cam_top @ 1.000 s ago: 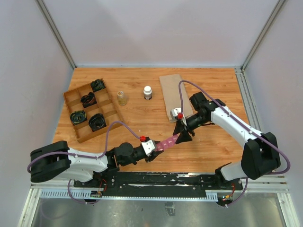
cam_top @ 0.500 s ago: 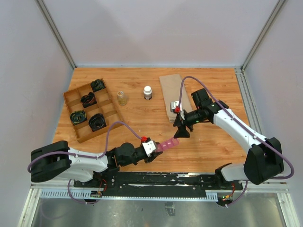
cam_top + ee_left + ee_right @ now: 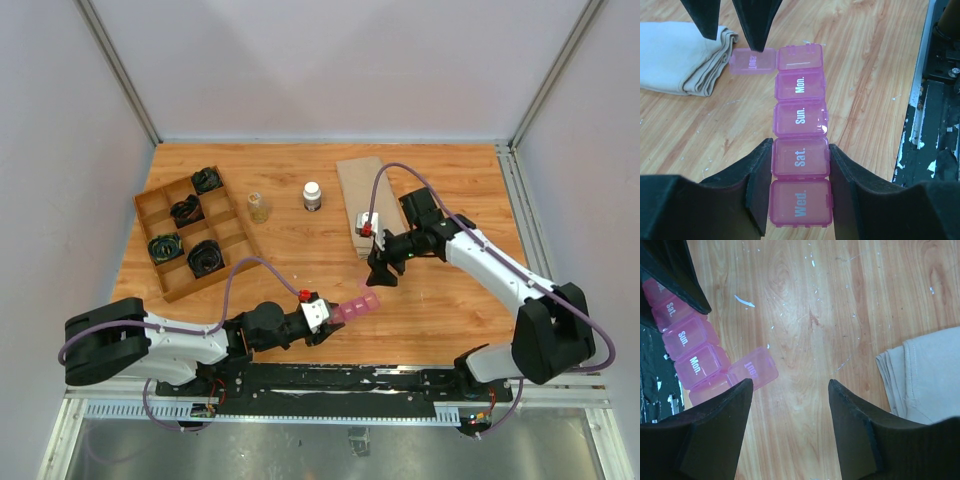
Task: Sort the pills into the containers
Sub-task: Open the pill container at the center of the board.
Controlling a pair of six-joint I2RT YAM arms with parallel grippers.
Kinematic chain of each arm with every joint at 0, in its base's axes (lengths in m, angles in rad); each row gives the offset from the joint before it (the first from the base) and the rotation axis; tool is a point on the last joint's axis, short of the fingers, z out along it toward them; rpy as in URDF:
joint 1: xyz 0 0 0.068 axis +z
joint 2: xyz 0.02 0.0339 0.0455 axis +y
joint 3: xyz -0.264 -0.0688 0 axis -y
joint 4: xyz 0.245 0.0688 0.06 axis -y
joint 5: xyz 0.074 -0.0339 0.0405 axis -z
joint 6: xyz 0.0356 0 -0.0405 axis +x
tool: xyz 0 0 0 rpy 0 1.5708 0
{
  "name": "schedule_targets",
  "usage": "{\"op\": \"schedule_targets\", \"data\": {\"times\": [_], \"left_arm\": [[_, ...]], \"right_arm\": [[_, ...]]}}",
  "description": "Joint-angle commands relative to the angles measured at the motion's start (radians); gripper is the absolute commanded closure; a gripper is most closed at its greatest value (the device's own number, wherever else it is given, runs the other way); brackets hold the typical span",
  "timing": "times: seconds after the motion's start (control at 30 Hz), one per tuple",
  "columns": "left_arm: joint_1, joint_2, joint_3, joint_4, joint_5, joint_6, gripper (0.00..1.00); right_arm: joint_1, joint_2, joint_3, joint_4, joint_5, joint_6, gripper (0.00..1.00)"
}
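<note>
The containers are one translucent pink strip [image 3: 800,122] of lidded compartments marked Wed., Sat., Sun. and Mon. My left gripper [image 3: 800,150] is shut on it at the Sat. compartment and holds it just above the table. The far end compartment [image 3: 799,56] is open, with its lid [image 3: 752,61] flipped out to the side. My right gripper [image 3: 790,385] is open and empty, hovering just beyond that open end, with the lid [image 3: 754,369] by its left finger. In the top view the strip [image 3: 358,306] sits between the left gripper [image 3: 325,312] and the right gripper [image 3: 380,275]. No pills are visible.
A folded beige cloth [image 3: 365,200] lies behind the right gripper and also shows in the right wrist view [image 3: 925,375]. A small white-capped bottle [image 3: 313,195] and a small clear jar [image 3: 259,207] stand at the back centre. A wooden divided tray [image 3: 160,205] with black items is at the left.
My right gripper has drawn back from the strip's far end toward the cloth. The end compartment's lid now lies flipped open. The left gripper still holds the strip.
</note>
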Motion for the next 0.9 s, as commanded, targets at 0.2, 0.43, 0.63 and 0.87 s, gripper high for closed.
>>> {"op": "schedule_targets", "data": {"times": [0.2, 0.43, 0.63, 0.87], "left_arm": [[-0.004, -0.015, 0.008, 0.056, 0.007, 0.002, 1.00], [-0.004, -0.011, 0.011, 0.035, -0.011, 0.012, 1.00], [-0.004, 0.019, 0.012, 0.025, -0.021, 0.017, 1.00], [-0.004, 0.125, 0.046, 0.043, -0.033, 0.066, 1.00]], "right_arm": [[0.067, 0.062, -0.004, 0.015, 0.099, 0.031, 0.37], [0.093, 0.108, 0.026, -0.035, 0.126, 0.005, 0.38], [0.067, 0.045, 0.099, -0.110, 0.059, 0.027, 0.33], [-0.034, -0.038, 0.080, -0.109, -0.057, 0.014, 0.29]]}}
